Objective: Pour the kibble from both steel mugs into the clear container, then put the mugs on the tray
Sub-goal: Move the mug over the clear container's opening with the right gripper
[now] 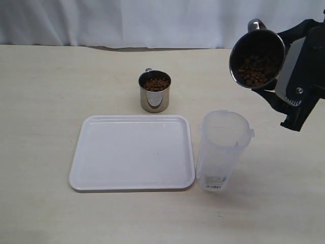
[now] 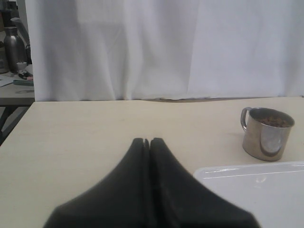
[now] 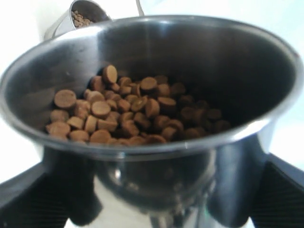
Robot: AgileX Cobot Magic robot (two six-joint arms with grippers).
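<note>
My right gripper (image 1: pixel 278 77) (image 3: pixel 156 190) is shut on a steel mug (image 1: pixel 256 58) (image 3: pixel 228 61), held in the air and tilted, its mouth facing sideways near the clear container (image 1: pixel 222 150). Kibble (image 1: pixel 256 69) (image 3: pixel 128 114) lies piled against the mug's lower wall, inside the rim. The container stands upright on the table, with no kibble visible inside. A second steel mug (image 1: pixel 155 92) (image 2: pixel 266 135) (image 3: pixel 78 19) holding kibble (image 1: pixel 156 84) stands behind the white tray (image 1: pixel 133 152) (image 2: pixel 256 190). My left gripper (image 2: pixel 149 141) is shut on nothing, well above the table left of the tray.
A white curtain (image 1: pixel 127 20) hangs along the table's far edge. In the left wrist view a side desk (image 2: pixel 14 90) with a metal flask (image 2: pixel 14 47) stands beyond the table's left end.
</note>
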